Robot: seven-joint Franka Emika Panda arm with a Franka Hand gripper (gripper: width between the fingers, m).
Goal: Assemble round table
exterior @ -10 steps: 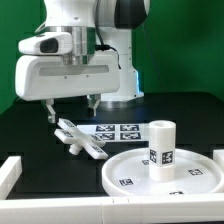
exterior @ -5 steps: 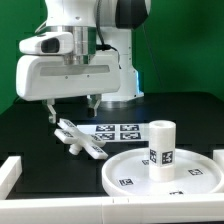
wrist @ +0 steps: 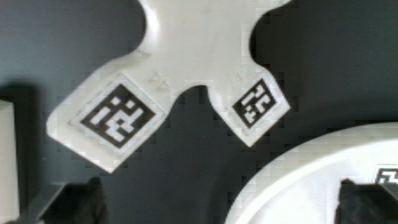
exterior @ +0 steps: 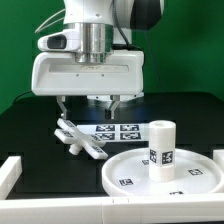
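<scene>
**Figure. Parts of the round table on the black table top (exterior: 30, 135), seen in the exterior and wrist views.**

The arm's white two-finger gripper (exterior: 87, 104) hangs above the table. Its jaws are spread wide and hold nothing. Its dark fingers (exterior: 62, 104) end clear of every part.

Beneath the gripper, the white plastic cross-shaped foot piece (exterior: 80, 138) lies tilted on the table, and its arms bear small black-and-white square tags. The wrist view looks straight down on two of these tagged arms, which splay apart, with the curved edge of the disc close by.

Just behind the foot piece, toward the exterior view's right, lies the thin flat white marker board (exterior: 120, 130). Whether the two touch cannot be told.

The large white round rimmed disc (exterior: 132, 163) rests in the foreground at the exterior view's right, near the foot piece but apart from it. The short white cylindrical post (exterior: 161, 148) stands upright on the disc, with a tag on its side facing the camera.
</scene>
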